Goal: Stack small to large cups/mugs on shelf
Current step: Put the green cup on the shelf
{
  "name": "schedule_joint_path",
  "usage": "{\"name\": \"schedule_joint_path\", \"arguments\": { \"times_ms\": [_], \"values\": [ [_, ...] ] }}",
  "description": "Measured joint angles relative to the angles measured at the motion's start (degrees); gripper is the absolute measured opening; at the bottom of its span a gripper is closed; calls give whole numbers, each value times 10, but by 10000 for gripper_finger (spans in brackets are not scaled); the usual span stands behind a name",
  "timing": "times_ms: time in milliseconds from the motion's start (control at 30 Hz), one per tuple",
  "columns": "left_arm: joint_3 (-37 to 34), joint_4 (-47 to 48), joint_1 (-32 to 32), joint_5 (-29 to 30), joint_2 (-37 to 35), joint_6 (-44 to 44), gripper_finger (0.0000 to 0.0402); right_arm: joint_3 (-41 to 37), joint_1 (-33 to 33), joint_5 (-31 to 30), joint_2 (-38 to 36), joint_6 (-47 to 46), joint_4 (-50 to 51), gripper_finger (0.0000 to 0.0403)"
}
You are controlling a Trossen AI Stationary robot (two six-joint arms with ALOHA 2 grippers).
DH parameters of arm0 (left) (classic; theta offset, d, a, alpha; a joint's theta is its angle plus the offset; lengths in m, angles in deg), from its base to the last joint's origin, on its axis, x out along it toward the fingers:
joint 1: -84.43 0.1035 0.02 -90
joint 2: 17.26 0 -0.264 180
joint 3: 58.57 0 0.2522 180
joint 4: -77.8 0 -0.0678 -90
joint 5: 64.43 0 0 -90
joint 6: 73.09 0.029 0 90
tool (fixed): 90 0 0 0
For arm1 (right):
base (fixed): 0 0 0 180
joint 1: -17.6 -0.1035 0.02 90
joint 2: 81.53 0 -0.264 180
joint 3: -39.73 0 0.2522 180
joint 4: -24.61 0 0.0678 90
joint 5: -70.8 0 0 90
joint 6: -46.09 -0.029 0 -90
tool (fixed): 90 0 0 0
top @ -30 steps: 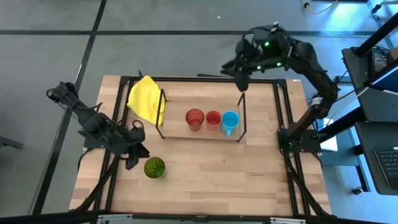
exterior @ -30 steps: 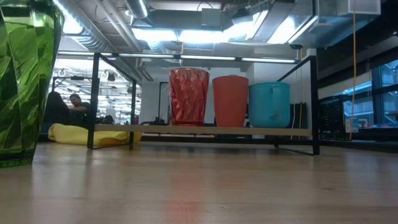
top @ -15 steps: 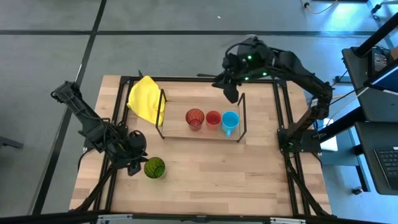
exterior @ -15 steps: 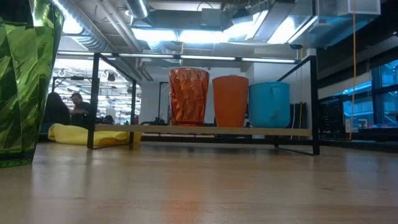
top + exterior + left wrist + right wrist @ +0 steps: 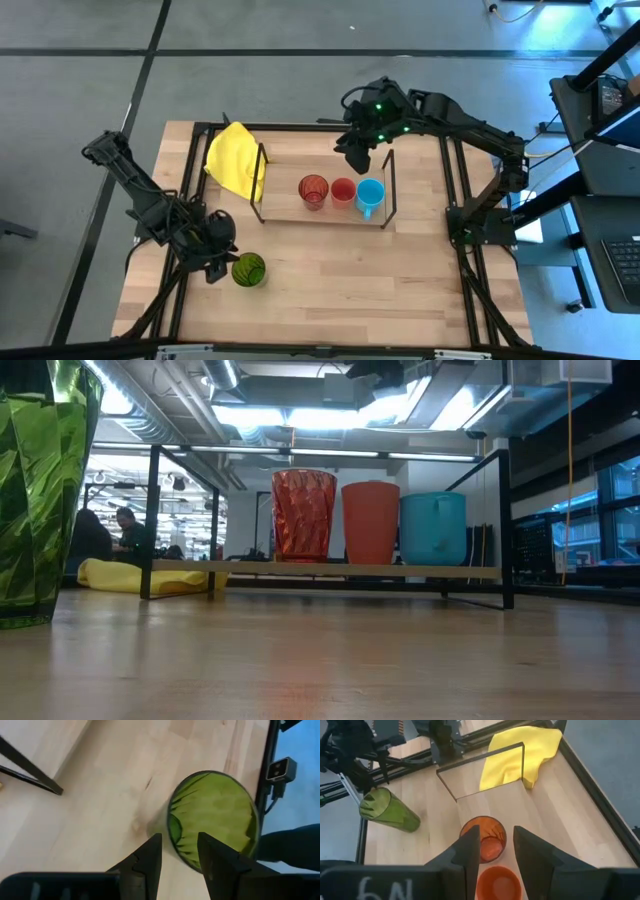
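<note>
- High view: we see the left gripper beside the green tumbler on the table; red tumbler, red cup and blue mug on the shelf.
- Left wrist: jaws apart, straddling the green tumbler's rim, not clamped.
- Right wrist: right gripper above the shelf, jaws apart, empty.

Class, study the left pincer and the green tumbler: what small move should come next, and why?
Probably ease the left pincer down over the green tumbler rim and close. Its fingers are open with one just over the rim, and the tumbler stands upright on the table, off the shelf where the other three cups sit. The right pincer hovers over the shelf.
</note>
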Motion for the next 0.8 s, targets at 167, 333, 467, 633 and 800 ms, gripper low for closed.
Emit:
{"name": "schedule_joint_path", "arguments": {
  "times_ms": [167, 333, 467, 633, 800],
  "values": [
    [0, -26, 0, -28, 24, 0, 120, 0, 0, 0, 0, 3, -12, 120],
    [3, -26, 0, -5, 51, -1, 118, 0, 0, 0, 0, 7, -25, 120],
    [2, -28, 5, 11, 64, -1, 119, 0, -3, 0, 0, 7, -27, 120],
    [0, -22, 13, -9, 86, -2, 117, 0, -12, 0, 0, 8, -27, 120],
    [0, -35, 12, -16, 96, -7, 118, 0, -19, 0, 0, 8, -23, 120]
  ]
}}
